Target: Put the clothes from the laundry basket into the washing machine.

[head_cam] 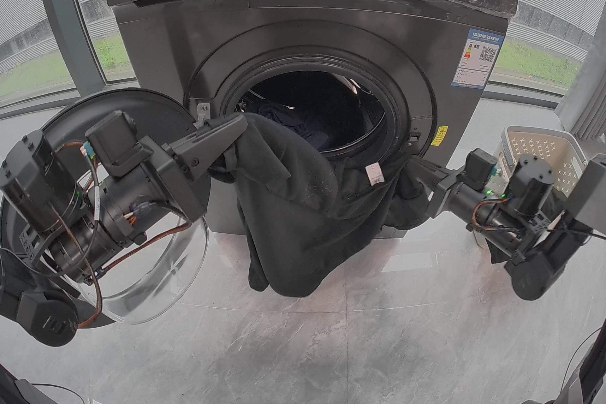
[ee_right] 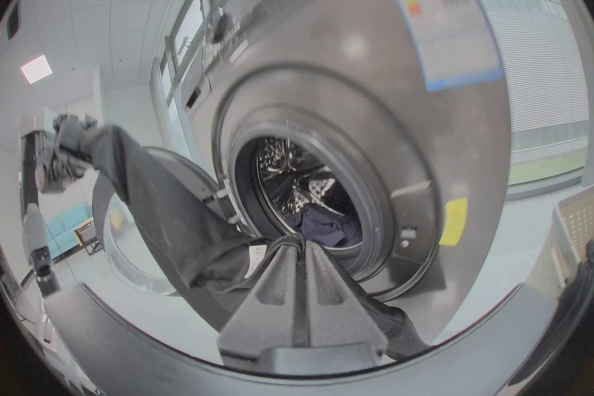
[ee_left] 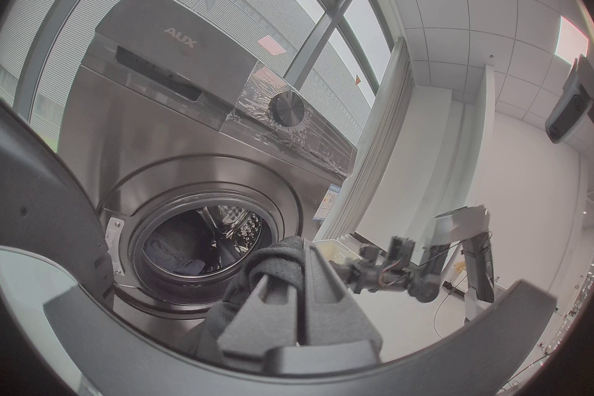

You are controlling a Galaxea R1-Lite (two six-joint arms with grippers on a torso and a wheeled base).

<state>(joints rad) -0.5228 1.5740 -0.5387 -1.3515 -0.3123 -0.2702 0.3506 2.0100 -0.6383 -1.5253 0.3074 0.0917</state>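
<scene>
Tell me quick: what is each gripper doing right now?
Left gripper: closed, holding one end of the black garment.
Right gripper: closed, holding the other end of it.

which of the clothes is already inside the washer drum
The dark blue garment, lying in the drum. The black garment hangs outside it, stretched between the left gripper and the right gripper.

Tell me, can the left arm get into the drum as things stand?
Probably yes. The door stands open and the left gripper sits by the drum mouth, shut on the garment. The right gripper holds the other end, so the cloth may pull taut.
</scene>
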